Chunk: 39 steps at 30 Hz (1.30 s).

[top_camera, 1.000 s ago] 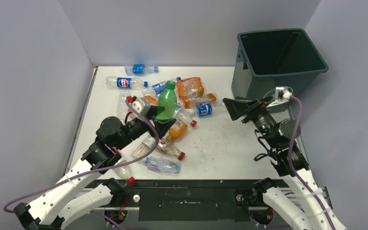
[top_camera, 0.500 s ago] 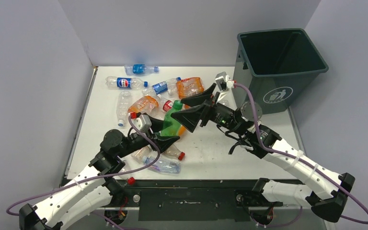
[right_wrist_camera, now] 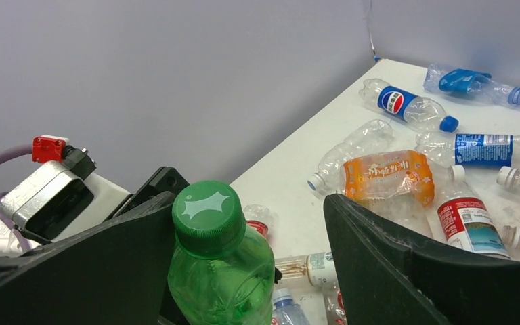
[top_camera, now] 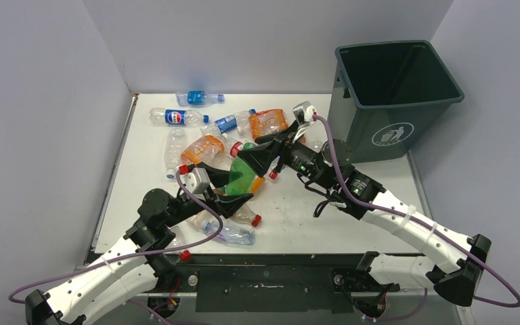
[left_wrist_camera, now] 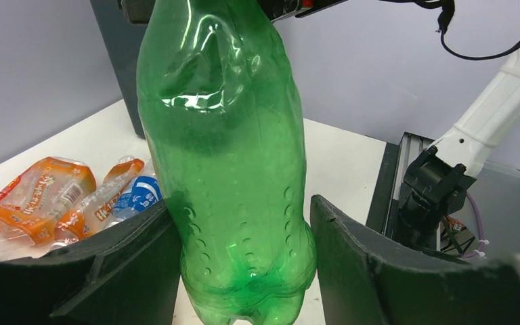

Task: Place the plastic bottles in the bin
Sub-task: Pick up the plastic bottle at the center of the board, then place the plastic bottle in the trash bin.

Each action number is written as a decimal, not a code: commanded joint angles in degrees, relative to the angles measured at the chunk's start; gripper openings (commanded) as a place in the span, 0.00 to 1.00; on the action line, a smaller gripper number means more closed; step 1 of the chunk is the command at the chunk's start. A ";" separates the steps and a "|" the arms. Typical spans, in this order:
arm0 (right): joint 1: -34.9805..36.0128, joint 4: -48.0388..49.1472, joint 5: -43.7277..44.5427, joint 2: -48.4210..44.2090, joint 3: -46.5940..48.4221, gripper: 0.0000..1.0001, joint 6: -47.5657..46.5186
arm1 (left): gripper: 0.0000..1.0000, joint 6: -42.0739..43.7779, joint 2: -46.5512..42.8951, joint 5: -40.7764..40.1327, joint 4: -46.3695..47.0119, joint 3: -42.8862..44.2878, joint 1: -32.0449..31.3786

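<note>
1. Green clear plastic bottle [top_camera: 242, 174] with a green cap stands upright in the air above the white desk [top_camera: 311, 210]. It is over the pile of plastic bottles [top_camera: 269, 124] and well apart from the dark grey-green square bin [top_camera: 379, 128].
2. Left end effector [top_camera: 233, 188] grasps its base. Right end effector [top_camera: 261, 150] straddles the cap, jaws not yet closed on it.
3. For a sound handover, right should clamp squarely just under the cap before left releases; the thin wall dents easily.
4. Next, lift clear of the pile toward the bin.

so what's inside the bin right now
No plastic bottles show inside the bin: only dark inner walls from above. Its bottom along the near wall is hidden behind the rim, so I cannot rule out one there. The green bottle is outside, in the left gripper.
</note>
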 commanded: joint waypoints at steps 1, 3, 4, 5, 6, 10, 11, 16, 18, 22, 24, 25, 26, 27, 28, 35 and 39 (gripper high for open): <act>0.44 2.06 -0.58 1.65 2.05 0.72 0.07 | 0.00 1.68 -0.06 -0.48 2.86 0.61 -0.79; 0.38 2.79 -1.91 2.00 1.83 0.59 0.80 | 0.00 2.10 -0.12 -1.07 2.65 0.65 -0.98; 0.42 3.12 -2.39 2.13 1.52 0.52 1.21 | 0.00 2.25 -0.14 -1.38 2.49 0.65 -1.11; 0.39 3.49 -2.71 2.03 1.21 0.45 1.42 | 0.00 2.34 -0.22 -1.65 2.39 0.61 -1.16; 0.39 3.81 -3.06 1.84 0.90 0.38 1.55 | 0.00 2.43 -0.23 -1.78 2.31 0.61 -1.22; 0.40 3.26 -2.81 0.72 0.47 0.06 1.17 | 0.10 2.15 -0.32 -3.59 1.71 0.72 -1.66; 0.43 2.60 -2.21 0.12 0.66 0.05 0.45 | 0.28 1.88 -0.32 -4.53 1.36 0.74 -1.83; 0.39 -9.52 12.93 -3.94 8.94 0.05 -11.15 | 0.96 3.05 -0.50 -10.24 -2.11 2.05 -4.02; 0.39 -13.11 22.49 -5.72 12.85 0.05 -17.05 | 0.96 4.81 -0.71 -14.31 -3.79 2.40 -5.33; -0.03 -10.51 48.18 -6.90 16.29 0.05 -30.89 | 0.96 7.40 -1.19 -25.68 -7.81 3.81 -8.86; -1.41 -1.01 56.46 -6.39 15.85 0.05 -39.40 | 0.96 7.74 -1.36 -30.06 -8.83 4.19 -9.47; -2.96 2.46 58.72 -6.22 15.17 0.05 -42.79 | 0.96 7.84 -1.44 -31.73 -9.10 4.25 -9.58; -4.78 8.74 59.88 -5.97 14.66 0.05 -46.32 | 0.96 8.08 -1.54 -33.18 -9.05 4.18 -9.60; -6.46 11.78 60.04 -5.54 14.93 0.05 -47.55 | 0.96 8.19 -1.62 -34.41 -8.86 4.02 -9.54; -8.36 14.23 59.92 -4.90 15.76 0.05 -48.51 | 0.96 8.18 -1.68 -35.41 -8.67 3.84 -9.54; -26.25 15.58 58.16 8.08 28.18 0.05 -39.74 | 0.96 8.53 -1.57 -36.75 -8.87 3.81 -9.61; -38.44 10.54 55.73 15.82 32.97 0.05 -26.36 | 0.96 8.59 -0.75 -37.22 -9.46 4.09 -9.73</act>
